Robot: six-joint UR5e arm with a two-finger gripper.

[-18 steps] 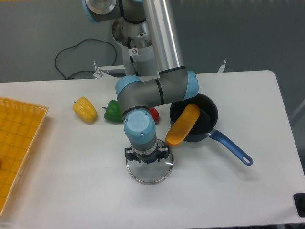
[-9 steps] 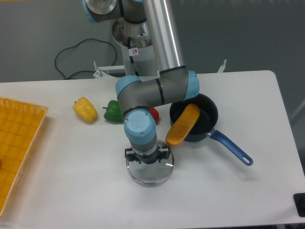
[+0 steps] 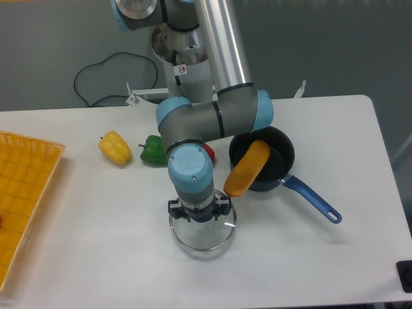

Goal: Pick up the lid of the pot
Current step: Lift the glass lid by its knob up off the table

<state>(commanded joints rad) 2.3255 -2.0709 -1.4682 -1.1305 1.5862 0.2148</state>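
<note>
The gripper (image 3: 201, 215) points down near the middle of the table, its fingertips largely hidden under its own body. It is shut on the pot lid (image 3: 205, 240), a round clear disc with a thin metal rim, apparently by the knob, which I cannot see. The lid hangs roughly level just above the white surface, with a faint shadow below its front edge.
Right of the arm lies a black pan (image 3: 280, 138) with a blue handle, an orange elongated object (image 3: 248, 168) overlapping its rim. Behind are a yellow item (image 3: 116, 148), a green pepper-like one (image 3: 153, 150) and a red one (image 3: 209, 153). A yellow crate (image 3: 29, 187) stands left.
The gripper and lid have risen slightly together, the lid looking a little larger and a shadow showing under its front edge. The other objects have stayed put.
</note>
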